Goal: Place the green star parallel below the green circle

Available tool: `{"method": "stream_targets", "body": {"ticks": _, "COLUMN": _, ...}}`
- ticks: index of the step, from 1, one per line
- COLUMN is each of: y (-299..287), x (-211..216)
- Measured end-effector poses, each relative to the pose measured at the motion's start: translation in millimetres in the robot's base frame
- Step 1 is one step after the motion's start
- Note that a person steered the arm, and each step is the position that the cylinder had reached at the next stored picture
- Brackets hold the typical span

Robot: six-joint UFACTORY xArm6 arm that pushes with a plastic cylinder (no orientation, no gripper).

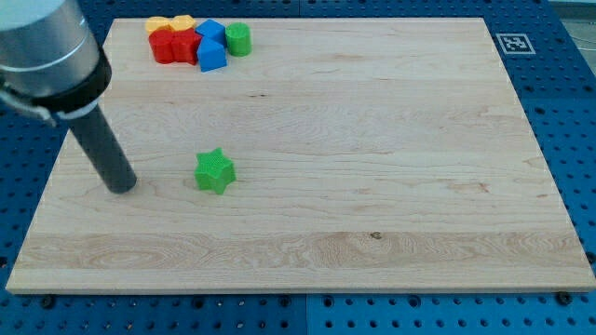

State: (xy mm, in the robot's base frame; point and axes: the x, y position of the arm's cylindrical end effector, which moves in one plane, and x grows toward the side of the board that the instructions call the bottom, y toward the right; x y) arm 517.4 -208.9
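The green star (215, 171) lies on the wooden board (372, 140), left of the middle. The green circle (238, 39) stands near the view's top left, at the right end of a cluster of blocks. The star is well below the circle and slightly to its left. My tip (122, 184) rests on the board to the left of the star, about a hundred pixels away and a little lower, touching no block.
Beside the green circle sit two blue blocks (211, 48), two red blocks (175, 46) and two yellow blocks (169, 23), packed together. A fiducial marker (514, 43) lies off the board's top right corner. The board rests on a blue perforated table (568, 112).
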Motion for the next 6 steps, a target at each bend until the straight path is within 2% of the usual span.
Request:
{"method": "stream_targets", "body": {"ticks": 1, "y": 36, "x": 27}}
{"method": "stream_targets", "body": {"ticks": 2, "y": 74, "x": 28}}
{"method": "stream_targets", "body": {"ticks": 3, "y": 92, "x": -2}}
{"method": "stream_targets", "body": {"ticks": 6, "y": 96, "x": -10}}
